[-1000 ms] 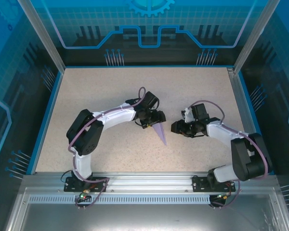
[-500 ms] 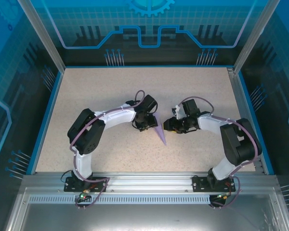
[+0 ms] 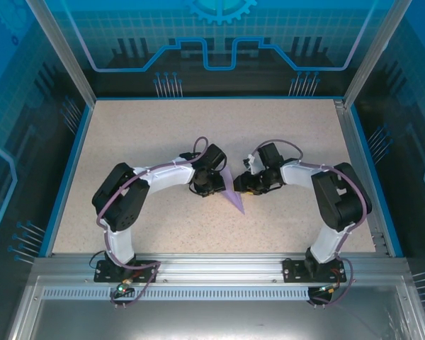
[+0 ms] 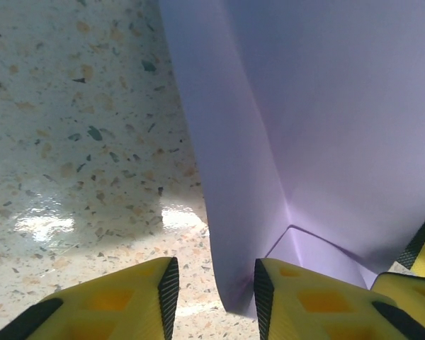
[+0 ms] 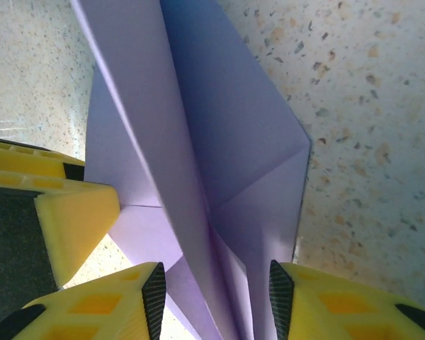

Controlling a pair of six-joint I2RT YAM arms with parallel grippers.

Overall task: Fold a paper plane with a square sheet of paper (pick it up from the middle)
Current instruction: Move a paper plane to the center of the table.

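Note:
The lavender square sheet of paper is folded into a narrow paper plane (image 3: pixel 231 195) lying mid-table, its sharp tip toward the near edge. My left gripper (image 3: pixel 214 185) is at its left side. In the left wrist view a raised flap of the paper plane (image 4: pixel 304 127) runs between the yellow fingers (image 4: pixel 120 297) of the left gripper (image 4: pixel 212 283). It lies against the right pad and clear of the left pad. My right gripper (image 3: pixel 244 184) comes from the right. Its jaws (image 5: pixel 216 290) straddle the centre crease of the paper plane (image 5: pixel 198 142), open.
Speckled beige tabletop (image 3: pixel 149 134) bounded by a blue rim and aluminium posts (image 3: pixel 60 49). A finger (image 5: pixel 74 212) of the left gripper shows in the right wrist view, close beside the paper. Both arms crowd the table's middle.
The right arm swung left until its gripper reached the plane. The left gripper's jaws narrowed around the plane's left flap. The plane stayed in place.

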